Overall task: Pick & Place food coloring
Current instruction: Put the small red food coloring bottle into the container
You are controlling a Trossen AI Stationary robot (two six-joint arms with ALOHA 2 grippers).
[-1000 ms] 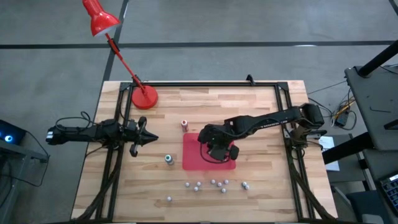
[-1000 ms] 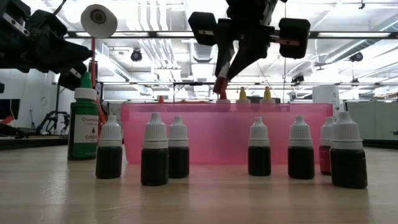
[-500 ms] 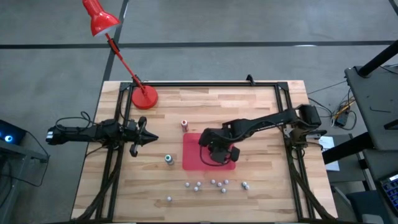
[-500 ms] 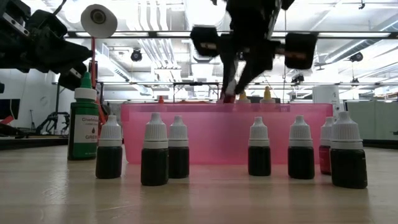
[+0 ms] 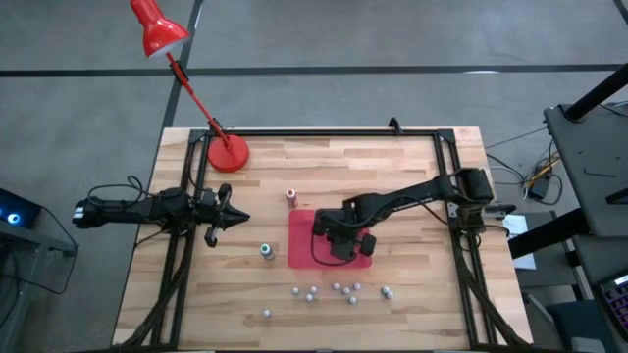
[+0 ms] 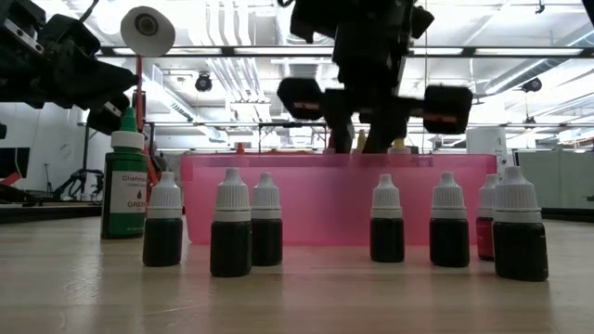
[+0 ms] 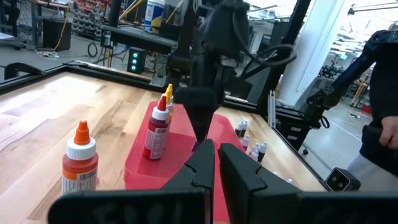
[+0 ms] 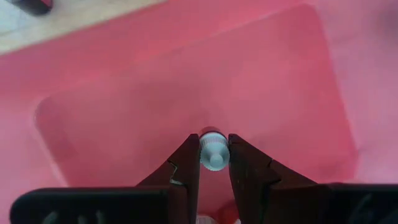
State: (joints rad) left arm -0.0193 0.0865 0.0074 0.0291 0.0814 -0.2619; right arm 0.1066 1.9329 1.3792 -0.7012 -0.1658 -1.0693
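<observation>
Several bottles sit in the pink tray (image 6: 278,199); right gripper (image 8: 214,163) pinches another bottle (image 8: 213,151) over it (many remain outside)

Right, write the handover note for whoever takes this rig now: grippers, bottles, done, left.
Right gripper: low inside the pink tray, shut on a small bottle by its pale cap.
Left gripper: shut, idle at the table's left side.
Done: three bottles stand in the tray.
Left: release this one. The orange bottle and green bottle remain on the table, plus a row of small dark bottles at the front.
</observation>
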